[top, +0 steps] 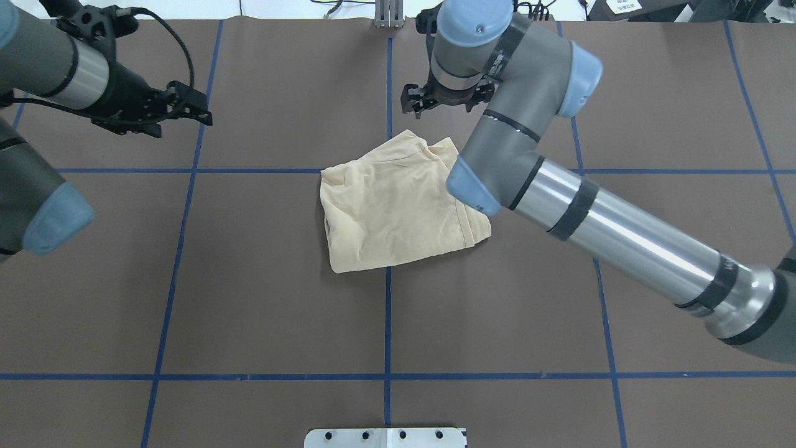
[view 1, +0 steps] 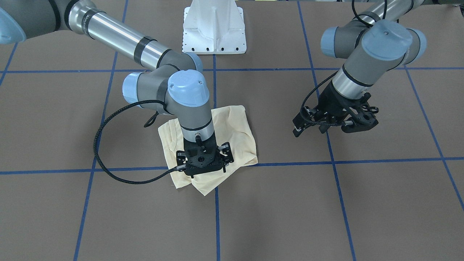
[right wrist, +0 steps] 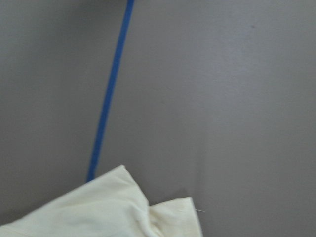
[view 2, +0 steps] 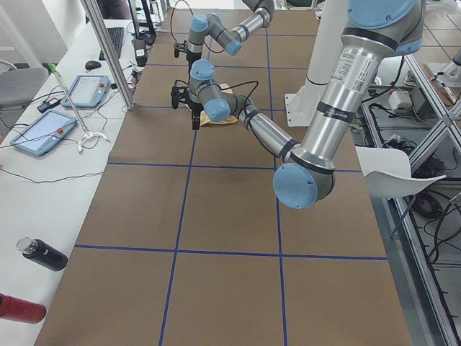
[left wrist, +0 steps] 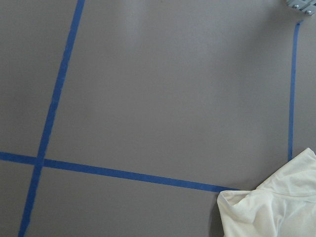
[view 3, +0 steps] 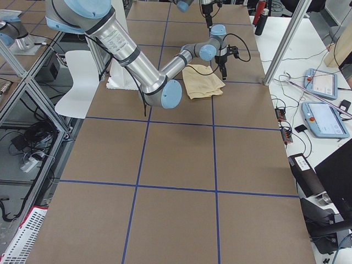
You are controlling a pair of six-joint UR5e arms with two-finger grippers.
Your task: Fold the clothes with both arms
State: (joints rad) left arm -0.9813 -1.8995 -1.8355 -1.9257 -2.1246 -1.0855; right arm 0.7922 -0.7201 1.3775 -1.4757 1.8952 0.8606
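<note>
The shirt [top: 392,211] lies mid-frame in the overhead view on the brown worktop [top: 249,298]. It is a rumpled, cream-yellow folded square with its plain side showing. The right end effector [view 1: 203,161] points down at its upper edge. The left end effector [top: 186,111] hovers upper left, well apart from it. The right one is fully open; how far the left one is open cannot be told.

The shirt [top: 392,211] under the right gripper [view 1: 203,163] is shown pale cream-yellow, seemingly plain. The table [top: 261,280] beneath it is coloured dull brown, gridded with blue tape lines [top: 387,323]. The right arm [top: 622,236] and left arm [top: 37,62] are finished grey, capped light blue; the left gripper [view 1: 335,123] is black.
</note>
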